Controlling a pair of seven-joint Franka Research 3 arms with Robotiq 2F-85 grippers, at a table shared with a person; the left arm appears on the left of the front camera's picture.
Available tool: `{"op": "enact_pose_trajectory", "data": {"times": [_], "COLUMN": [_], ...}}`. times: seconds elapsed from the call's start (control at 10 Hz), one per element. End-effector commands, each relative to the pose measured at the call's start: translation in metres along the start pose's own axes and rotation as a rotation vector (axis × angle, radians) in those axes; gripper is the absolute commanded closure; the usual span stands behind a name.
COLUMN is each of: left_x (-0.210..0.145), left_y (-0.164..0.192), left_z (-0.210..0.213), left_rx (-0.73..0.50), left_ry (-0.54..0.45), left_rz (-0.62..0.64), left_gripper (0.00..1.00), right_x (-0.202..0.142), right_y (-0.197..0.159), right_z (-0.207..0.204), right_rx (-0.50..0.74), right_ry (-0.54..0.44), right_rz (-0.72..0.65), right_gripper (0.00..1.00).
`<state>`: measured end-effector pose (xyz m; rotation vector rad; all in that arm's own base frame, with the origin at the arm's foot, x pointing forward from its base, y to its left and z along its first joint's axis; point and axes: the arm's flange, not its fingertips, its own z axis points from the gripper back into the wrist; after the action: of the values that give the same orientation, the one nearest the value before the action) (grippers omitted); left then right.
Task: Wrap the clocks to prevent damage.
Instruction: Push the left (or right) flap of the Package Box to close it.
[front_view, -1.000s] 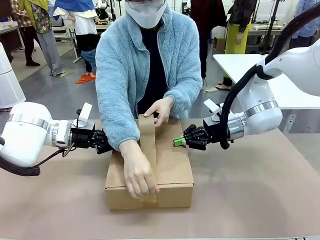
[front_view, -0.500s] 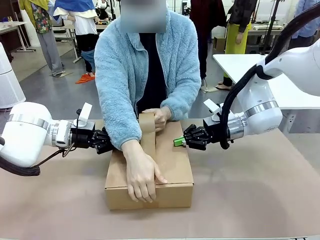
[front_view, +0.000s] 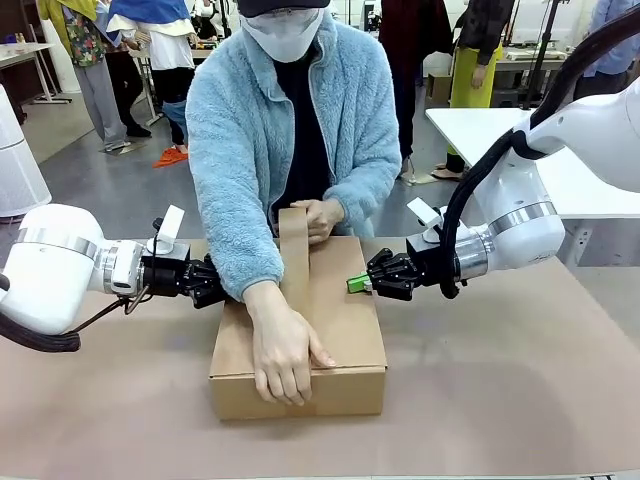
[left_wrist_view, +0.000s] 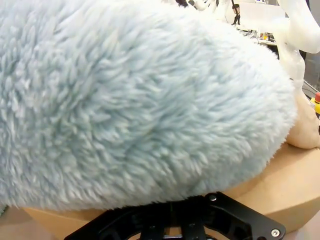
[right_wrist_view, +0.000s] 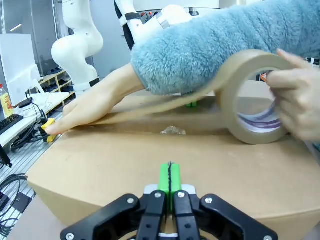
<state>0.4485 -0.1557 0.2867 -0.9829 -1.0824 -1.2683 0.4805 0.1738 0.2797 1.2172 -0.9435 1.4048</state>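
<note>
Change: a second ago the person's near hand (front_view: 283, 350) was sliding along the tape strip (front_view: 294, 262) toward the front edge of the cardboard box (front_view: 345, 330); now it lies flat over that front edge, pressing the strip down. The far hand (front_view: 318, 216) has lifted the tape roll (right_wrist_view: 255, 97) slightly at the box's back edge, so the strip runs taut up to it.
Meaning for the task: judged from this, the box is being sealed along its centre seam; the front end looks fixed, the back end is not yet cut or pressed down.
Clocks: presumably shut inside the box; none can be seen.
Box position: on the brown table (front_view: 500, 380), centred, between the two arms.
Left claw (front_view: 210, 284): fingers together, holding nothing, and unmoved over the last second. It sits against the box's left upper edge, and the person's fuzzy blue sleeve (left_wrist_view: 140, 100) lies right across it.
Right claw (right_wrist_view: 170, 181): green pads pressed together, nothing between them, resting on the box's right side near the top edge, also unmoved.
Relation: both claws brace the box from opposite sides; the tape strip runs between them, well clear of either.
</note>
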Motion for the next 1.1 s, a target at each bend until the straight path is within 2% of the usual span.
{"op": "enact_pose_trajectory", "data": {"times": [0.0,1.0], "left_x": [-0.0039,-0.0039], "left_y": [-0.0009,-0.0009], "left_z": [-0.0012,-0.0012], "left_rx": [0.003,0.003], "left_ry": [0.008,0.008], "left_rz": [-0.003,-0.003], "left_gripper": [1.00,1.00], "right_x": [-0.0032,-0.0032], "right_y": [0.0008,0.0008], "right_z": [-0.0015,-0.0015], "right_rx": [-0.007,-0.007], "right_ry": [0.011,0.011], "right_rz": [0.011,0.011], "right_gripper": [0.99,0.99]}}
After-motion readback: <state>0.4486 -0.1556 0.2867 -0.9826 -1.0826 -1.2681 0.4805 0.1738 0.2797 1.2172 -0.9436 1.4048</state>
